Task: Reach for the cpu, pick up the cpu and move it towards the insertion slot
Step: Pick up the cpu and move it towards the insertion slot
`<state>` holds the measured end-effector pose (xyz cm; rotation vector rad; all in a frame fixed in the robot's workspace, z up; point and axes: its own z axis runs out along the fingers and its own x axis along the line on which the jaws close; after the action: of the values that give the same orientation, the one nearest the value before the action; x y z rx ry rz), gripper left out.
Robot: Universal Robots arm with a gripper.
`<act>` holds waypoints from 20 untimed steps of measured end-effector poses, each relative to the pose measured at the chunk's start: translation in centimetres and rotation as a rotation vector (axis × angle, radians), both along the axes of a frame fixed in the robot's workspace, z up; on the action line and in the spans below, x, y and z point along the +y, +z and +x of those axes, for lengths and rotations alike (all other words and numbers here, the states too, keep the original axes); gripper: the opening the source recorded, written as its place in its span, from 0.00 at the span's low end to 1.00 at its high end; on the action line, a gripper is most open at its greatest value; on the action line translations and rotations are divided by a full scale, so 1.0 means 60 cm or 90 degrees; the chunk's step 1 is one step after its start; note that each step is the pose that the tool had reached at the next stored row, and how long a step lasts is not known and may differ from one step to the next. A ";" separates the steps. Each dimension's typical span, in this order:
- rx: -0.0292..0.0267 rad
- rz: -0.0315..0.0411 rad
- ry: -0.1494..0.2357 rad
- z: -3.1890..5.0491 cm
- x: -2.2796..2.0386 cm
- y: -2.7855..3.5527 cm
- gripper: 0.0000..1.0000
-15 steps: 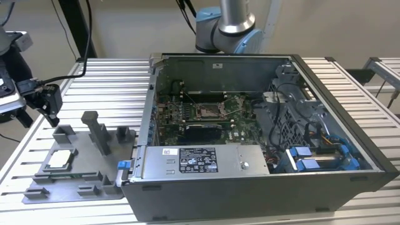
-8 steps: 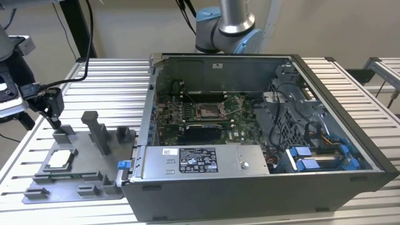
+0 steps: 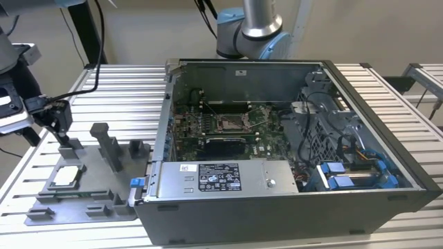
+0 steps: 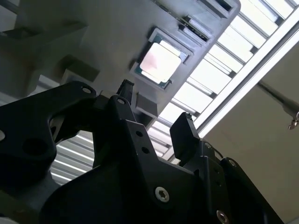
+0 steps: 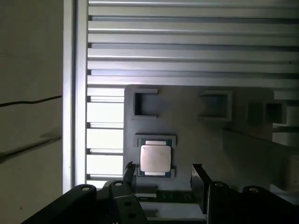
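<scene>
The tool [image 5: 162,168] hangs over the grey tray [image 5: 196,135], its fingers spread and empty. The cpu [image 5: 155,158] lies flat in a recess of the tray, untouched.

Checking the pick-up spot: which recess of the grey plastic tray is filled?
The recess nearest the hand, holding the pale silvery square chip; the square ones beyond are empty.

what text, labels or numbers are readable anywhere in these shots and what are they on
Nothing can be quoted; all print is too small or blurred.
black label on the silver power supply box: lines of print, unreadable.
white sticker beside it: unreadable.
small white sticker on the computer case inner back wall: unreadable.
cpu top: washed pale in both wrist views, no print legible.
</scene>
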<state>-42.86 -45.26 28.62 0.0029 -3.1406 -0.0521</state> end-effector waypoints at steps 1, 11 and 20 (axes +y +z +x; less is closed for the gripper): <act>0.0000 -0.0001 0.000 0.000 0.0000 -0.001 1.00; 0.0000 -0.0007 0.000 0.000 0.0000 -0.014 1.00; 0.0000 -0.0012 -0.001 0.000 0.0001 -0.025 1.00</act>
<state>-42.86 -45.26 27.12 0.0016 -3.1406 -0.0493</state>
